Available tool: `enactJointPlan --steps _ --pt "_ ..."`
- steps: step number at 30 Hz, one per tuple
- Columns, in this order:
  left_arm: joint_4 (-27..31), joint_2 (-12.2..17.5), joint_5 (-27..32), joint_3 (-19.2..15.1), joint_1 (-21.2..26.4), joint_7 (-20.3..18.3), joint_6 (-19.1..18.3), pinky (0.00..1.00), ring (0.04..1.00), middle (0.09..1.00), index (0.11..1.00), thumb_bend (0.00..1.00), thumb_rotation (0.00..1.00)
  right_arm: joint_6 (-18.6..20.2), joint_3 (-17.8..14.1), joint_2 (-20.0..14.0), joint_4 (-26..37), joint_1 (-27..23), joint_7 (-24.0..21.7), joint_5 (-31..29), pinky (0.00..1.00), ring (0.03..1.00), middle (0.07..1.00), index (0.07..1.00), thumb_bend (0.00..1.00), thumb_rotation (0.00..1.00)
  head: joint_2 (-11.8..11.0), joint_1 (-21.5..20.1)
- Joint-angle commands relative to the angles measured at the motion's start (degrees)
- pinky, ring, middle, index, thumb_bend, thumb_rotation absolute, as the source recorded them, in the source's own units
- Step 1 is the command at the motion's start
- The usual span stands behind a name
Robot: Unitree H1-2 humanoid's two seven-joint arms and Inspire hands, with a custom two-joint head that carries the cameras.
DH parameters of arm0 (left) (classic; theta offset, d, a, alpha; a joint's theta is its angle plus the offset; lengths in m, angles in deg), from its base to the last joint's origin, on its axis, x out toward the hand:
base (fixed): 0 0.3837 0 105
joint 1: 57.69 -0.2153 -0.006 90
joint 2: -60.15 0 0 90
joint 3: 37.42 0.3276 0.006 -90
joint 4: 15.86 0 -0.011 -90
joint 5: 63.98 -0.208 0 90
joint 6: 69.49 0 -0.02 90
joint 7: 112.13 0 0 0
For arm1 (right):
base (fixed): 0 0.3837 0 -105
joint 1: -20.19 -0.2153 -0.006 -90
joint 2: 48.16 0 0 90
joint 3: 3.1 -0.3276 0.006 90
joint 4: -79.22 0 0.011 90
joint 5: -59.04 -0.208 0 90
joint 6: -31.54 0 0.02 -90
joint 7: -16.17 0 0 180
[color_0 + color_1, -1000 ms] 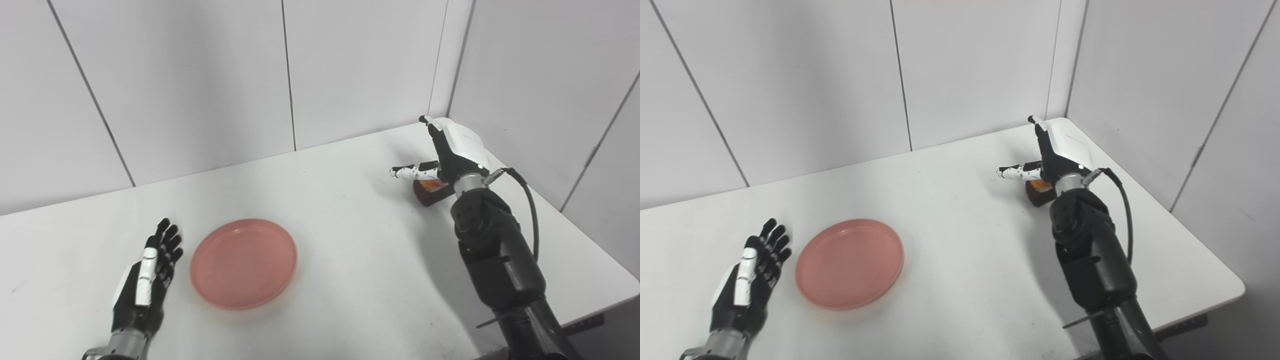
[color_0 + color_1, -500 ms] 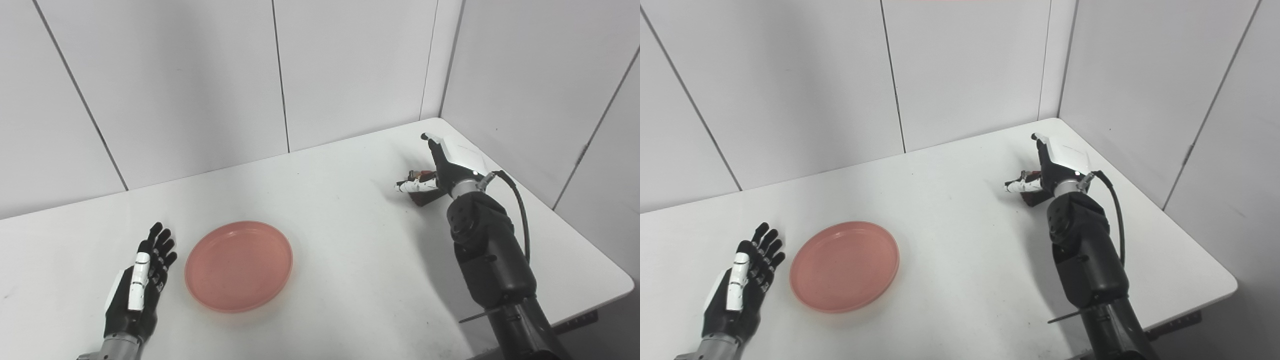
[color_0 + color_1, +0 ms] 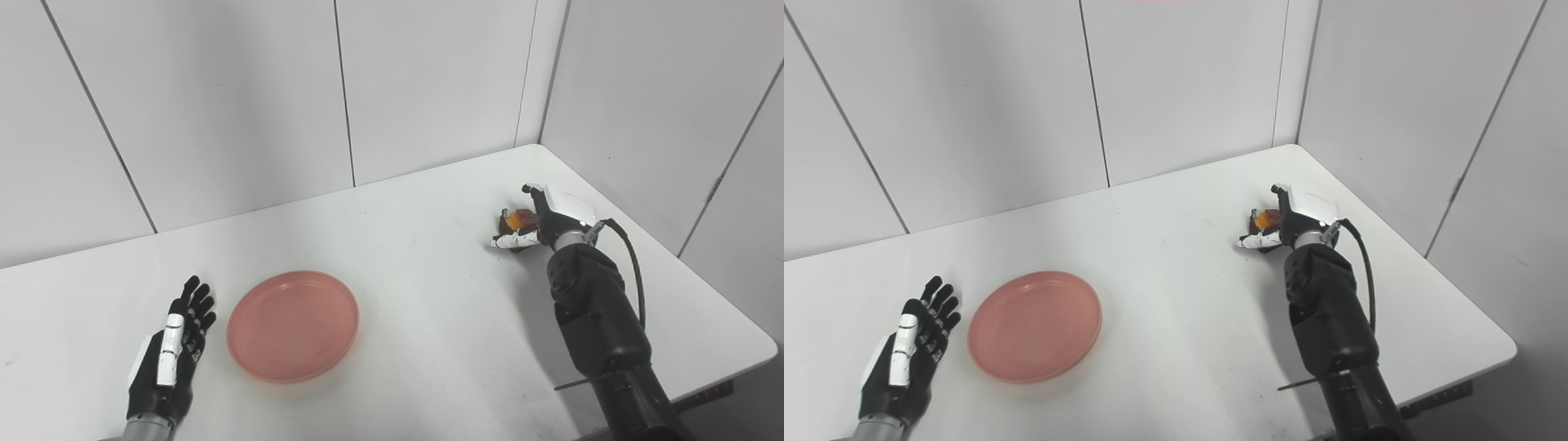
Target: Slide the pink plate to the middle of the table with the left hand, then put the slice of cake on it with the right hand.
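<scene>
we see a white surface (image 3: 429, 294) set in a corner of pale panelled walls (image 3: 233, 98). the pink plate (image 3: 293, 326) lies flat on it, left of the middle and toward the near edge, with nothing on it. our left hand (image 3: 168, 358) is just beside the plate's left rim, apart from it, not touching as far as we can tell. that hand is turned edge-on with the palm facing the plate, its fingers (image 3: 195, 299) straight, spread a little and pointing away from us, holding nothing. the left arm enters at the bottom left corner. well apart from the plate, over on the right side toward the far corner, our right hand (image 3: 545, 217) is on the cake slice (image 3: 514, 220). the slice looks dark brown with an orange top, small in both views, mostly hidden by the hand. the right hand's fingers (image 3: 508, 241) are open around the slice, the white thumb below it and the rest over the far side, so it appears not yet closed on the cake. we cannot tell if the slice is lifted clear or sitting on the surface, a shadow sits right under it. the black right arm (image 3: 597, 318) comes in from the bottom right and runs up to the hand, with a black cable (image 3: 634, 275) looping along its right side near the wrist.
</scene>
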Motion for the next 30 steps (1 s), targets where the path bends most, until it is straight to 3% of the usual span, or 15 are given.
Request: enactJointPlan --steps 1,6,10,11,12,16,21,22,24,27,30 --pt "1.33 0.29 0.02 0.4 0.45 -0.43 -0.26 1.0 1.0 1.0 1.0 0.63 1.0 -0.23 -0.52 -1.12 0.73 -2.71 2.61 -1.34 0.83 0.854 0.853 0.845 0.79 0.35 -0.03 0.07" --pt "1.83 0.4 -0.08 0.57 0.35 -0.38 -0.72 1.0 1.0 1.0 1.0 0.63 1.0 -0.24 0.14 -1.34 -0.96 -2.45 6.78 -4.69 0.79 0.832 0.831 0.817 0.77 0.3 0.26 0.28" --pt "2.64 0.26 -0.27 0.76 0.18 -0.1 -1.24 1.0 1.0 1.0 1.0 0.63 1.0 -0.24 0.24 -1.63 -1.62 -2.32 8.02 -8.01 0.7 0.812 0.828 0.807 0.73 0.24 0.42 0.65" --pt "2.77 0.22 -0.38 0.8 0.13 0.02 -1.29 1.0 1.0 1.0 1.0 0.64 1.0 -0.25 0.15 -1.62 -1.61 -2.22 8.53 -9.15 0.53 0.645 0.705 0.798 0.72 0.2 0.47 0.71" --pt "2.91 0.16 -0.46 0.81 0.08 0.14 -1.31 1.0 1.0 1.0 1.0 0.64 1.0 -0.26 0.22 -1.71 -1.61 -2.11 8.89 -9.93 0.36 0.463 0.555 0.786 0.64 0.09 0.47 0.71" --pt "3.81 -0.15 -0.21 0.78 -0.13 0.32 -1.96 1.0 1.0 1.0 1.0 0.63 1.0 -0.25 1.01 -2.38 -1.27 -1.62 9.57 -11.53 0.26 0.356 0.486 0.731 0.57 0.01 0.61 0.83" --pt "4.5 -0.25 -0.2 0.96 -0.19 0.34 -2.81 1.0 1.0 1.0 1.0 0.63 1.0 -0.24 2.28 -3.2 -0.83 -1.09 10.85 -12.29 0.21 0.302 0.476 0.655 0.56 0.0 0.65 1.13" --pt "4.54 -0.21 -0.25 1.02 -0.18 0.33 -2.92 1.0 1.0 1.0 1.0 0.64 1.0 -0.24 2.37 -3.21 -0.77 -1.05 11.1 -12.27 0.19 0.279 0.475 0.559 0.54 0.0 0.65 1.13" --pt "4.48 -0.26 -0.32 1.02 -0.2 0.43 -2.59 1.0 1.0 1.0 1.0 0.64 1.0 -0.23 2.36 -3.16 -0.41 -0.94 11.5 -12.58 0.18 0.265 0.473 0.505 0.53 0.0 0.78 1.33" --pt "4.77 -0.33 -0.54 1.1 -0.31 0.69 -2.45 1.0 1.0 1.0 1.0 0.64 1.0 -0.23 2.15 -2.92 0.06 -0.87 11.47 -12.53 0.21 0.292 0.474 0.49 0.53 0.0 0.78 1.39" --pt "5.42 -0.54 -0.42 1.12 -0.49 1.15 -2.82 1.0 1.0 1.0 1.0 0.61 1.0 -0.23 1.94 -2.76 0.27 -0.86 11.51 -12.59 0.3 0.385 0.446 0.524 0.52 0.0 0.83 1.59"
